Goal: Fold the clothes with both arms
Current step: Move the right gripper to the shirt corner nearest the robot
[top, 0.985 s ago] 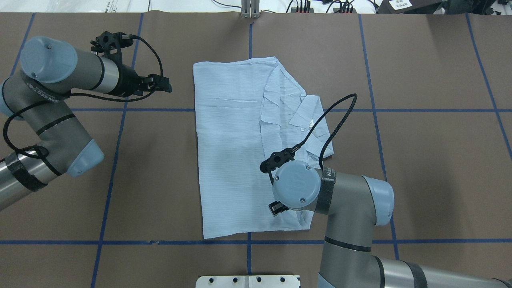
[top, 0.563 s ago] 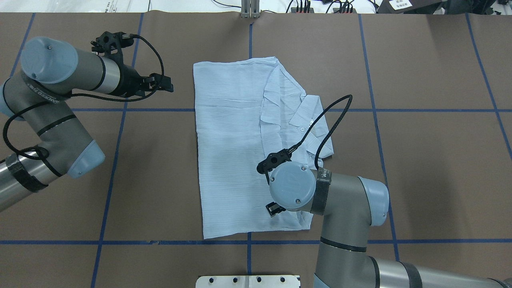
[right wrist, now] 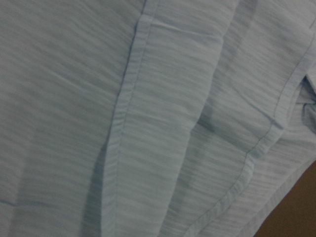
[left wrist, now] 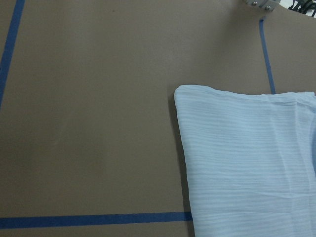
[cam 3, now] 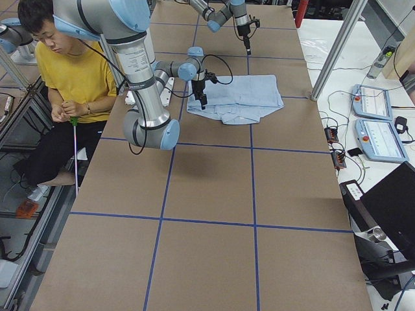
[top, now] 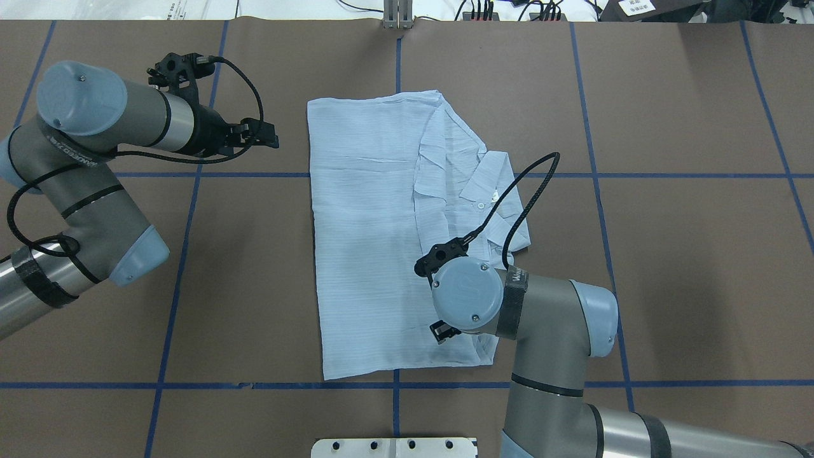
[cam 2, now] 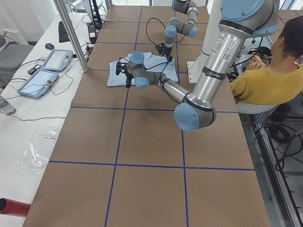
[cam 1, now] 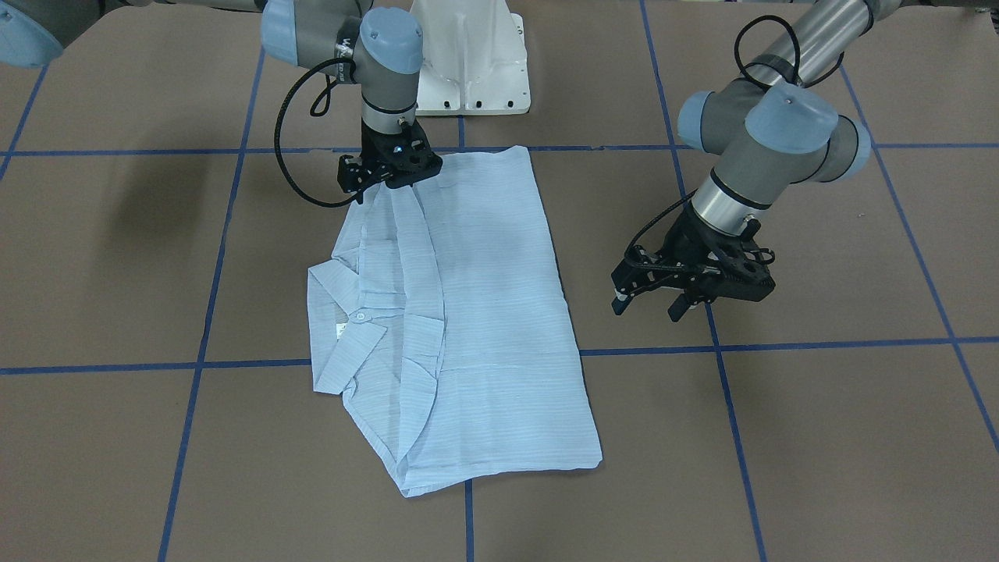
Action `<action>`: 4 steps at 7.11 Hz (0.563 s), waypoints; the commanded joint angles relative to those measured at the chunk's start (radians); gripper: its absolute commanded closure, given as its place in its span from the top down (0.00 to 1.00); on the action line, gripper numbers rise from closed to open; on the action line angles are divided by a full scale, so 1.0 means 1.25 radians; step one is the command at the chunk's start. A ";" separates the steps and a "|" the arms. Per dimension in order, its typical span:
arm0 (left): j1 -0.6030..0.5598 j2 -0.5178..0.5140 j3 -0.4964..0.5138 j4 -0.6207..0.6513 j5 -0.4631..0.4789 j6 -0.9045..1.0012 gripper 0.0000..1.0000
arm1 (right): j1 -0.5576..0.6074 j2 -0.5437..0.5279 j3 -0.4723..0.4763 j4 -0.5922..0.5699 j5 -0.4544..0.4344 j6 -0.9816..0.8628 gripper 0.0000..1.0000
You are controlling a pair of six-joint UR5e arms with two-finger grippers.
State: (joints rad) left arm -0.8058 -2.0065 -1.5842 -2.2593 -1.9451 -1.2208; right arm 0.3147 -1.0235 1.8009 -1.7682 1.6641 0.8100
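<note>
At the shirt (cam 1: 484, 312) hem, the right gripper (cam 1: 388, 178) points straight down.

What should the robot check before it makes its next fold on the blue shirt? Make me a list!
1. Shirt lies flat on the table: ok.
2. Left gripper is open: ok.
3. Left gripper is over the shirt: not ok, it hangs beside it.
4. Right gripper is low over the shirt, near the robot's side: ok.
5. Right gripper has pinched cloth: not ok, it is open.
</note>
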 commanded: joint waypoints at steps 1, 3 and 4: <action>0.003 -0.001 -0.012 0.002 0.001 -0.026 0.99 | 0.054 -0.056 0.024 0.000 0.009 -0.078 1.00; 0.010 -0.002 -0.014 0.002 0.001 -0.035 0.99 | 0.082 -0.188 0.105 0.000 0.010 -0.129 1.00; 0.010 -0.001 -0.013 0.000 0.001 -0.035 0.99 | 0.089 -0.212 0.131 0.000 0.011 -0.130 1.00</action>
State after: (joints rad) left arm -0.7944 -2.0086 -1.5999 -2.2573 -1.9436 -1.2615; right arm 0.4121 -1.2266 1.9155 -1.7686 1.6769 0.6648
